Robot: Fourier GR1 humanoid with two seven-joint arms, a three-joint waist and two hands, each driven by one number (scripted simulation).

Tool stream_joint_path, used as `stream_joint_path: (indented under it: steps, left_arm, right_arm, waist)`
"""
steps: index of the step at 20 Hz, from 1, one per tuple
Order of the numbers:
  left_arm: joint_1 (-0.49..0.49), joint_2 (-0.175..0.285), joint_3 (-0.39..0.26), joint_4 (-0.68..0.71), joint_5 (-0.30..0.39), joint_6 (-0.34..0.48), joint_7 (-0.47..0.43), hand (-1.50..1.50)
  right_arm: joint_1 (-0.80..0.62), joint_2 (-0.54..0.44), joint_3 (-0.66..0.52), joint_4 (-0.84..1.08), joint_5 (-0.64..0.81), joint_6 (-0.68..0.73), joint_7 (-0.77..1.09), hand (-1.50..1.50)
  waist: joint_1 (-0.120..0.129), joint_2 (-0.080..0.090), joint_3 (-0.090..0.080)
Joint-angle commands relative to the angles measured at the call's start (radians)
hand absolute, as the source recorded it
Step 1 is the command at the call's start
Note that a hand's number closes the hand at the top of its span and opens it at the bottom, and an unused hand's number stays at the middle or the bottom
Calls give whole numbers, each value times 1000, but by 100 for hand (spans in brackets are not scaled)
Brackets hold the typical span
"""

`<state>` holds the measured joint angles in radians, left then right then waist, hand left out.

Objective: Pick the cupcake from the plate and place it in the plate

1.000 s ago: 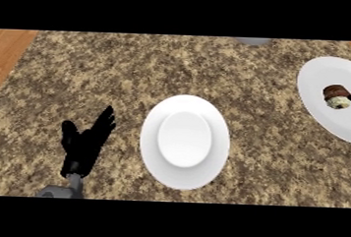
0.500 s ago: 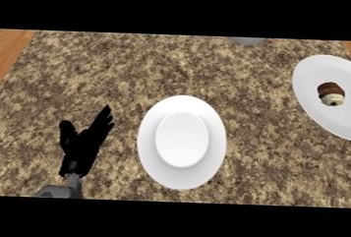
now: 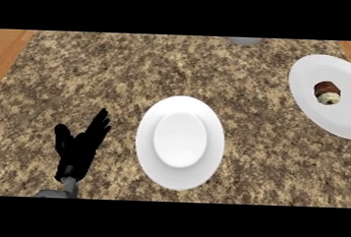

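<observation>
A cupcake [image 3: 327, 93] with a brown top and pale base lies on a white plate [image 3: 337, 118] at the right edge of the counter. A second white plate [image 3: 180, 142], with nothing on it, sits in the middle. My left hand [image 3: 78, 146] rests open at the lower left, fingers pointing up, well apart from both plates. My right hand does not show.
The counter top is speckled brown stone with wooden strips [image 3: 8, 48] at the far left and right edges. A grey rounded object [image 3: 243, 41] peeks in at the top edge.
The whole view has slid slightly left: the cupcake's plate shows more fully at the right. The left hand keeps its pose.
</observation>
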<state>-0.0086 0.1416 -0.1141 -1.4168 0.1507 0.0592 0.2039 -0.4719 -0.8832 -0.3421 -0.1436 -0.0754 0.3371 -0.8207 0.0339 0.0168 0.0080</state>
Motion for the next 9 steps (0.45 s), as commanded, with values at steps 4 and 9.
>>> stream_joint_path:
  steps: [4, 9]
  left_arm:
    - [-27, -27, 2, 31, -18, 25, -9, 0]
    - [39, 19, 14, -33, 13, -30, 13, 0]
  right_arm:
    - [113, 10, 29, -5, 43, 55, -164, -150]
    - [98, -15, 12, 10, 36, 40, -123, -150]
  waist:
    - [-16, -3, 0]
    - [-3, -7, -1]
